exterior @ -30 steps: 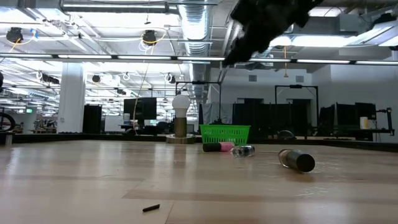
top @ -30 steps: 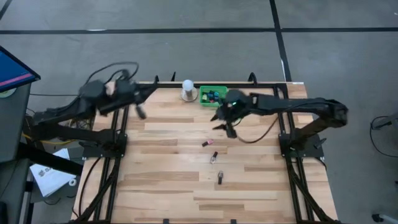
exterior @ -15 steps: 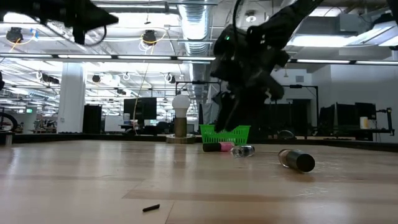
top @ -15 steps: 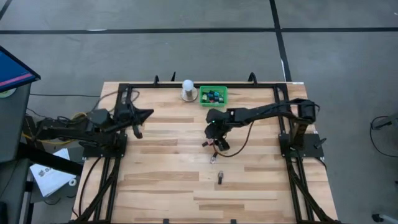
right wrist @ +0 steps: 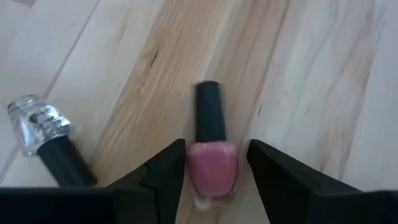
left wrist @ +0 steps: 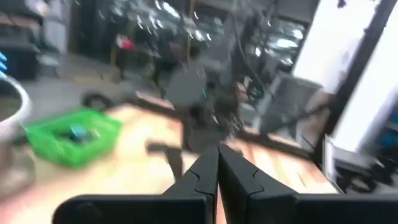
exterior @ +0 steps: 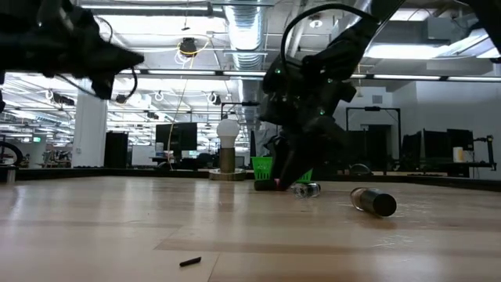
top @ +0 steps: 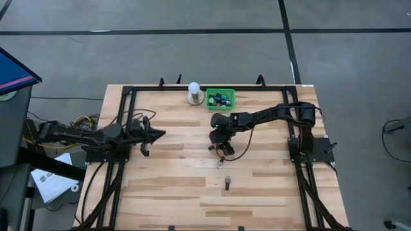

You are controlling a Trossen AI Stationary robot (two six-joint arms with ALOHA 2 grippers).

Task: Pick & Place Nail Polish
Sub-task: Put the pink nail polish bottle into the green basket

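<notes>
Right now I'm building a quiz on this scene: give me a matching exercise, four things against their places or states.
Things:
1. pink bottle
2. clear bottle
3. green tray
4. left gripper

Places or states:
A. at the table's far edge, bottles inside
B. lying between the right gripper's open fingers
C. shut, holding nothing
D. lying on the wood beside the pink one

Pairs: 1-B, 2-D, 3-A, 4-C

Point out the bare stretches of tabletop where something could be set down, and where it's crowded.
Free: the near half of the table, apart from one lone bottle; also the boards between the left hand and the right hand. Crowded: around the right hand, open over the pink bottle with a clear bottle beside it, and the far edge by the green tray.
</notes>
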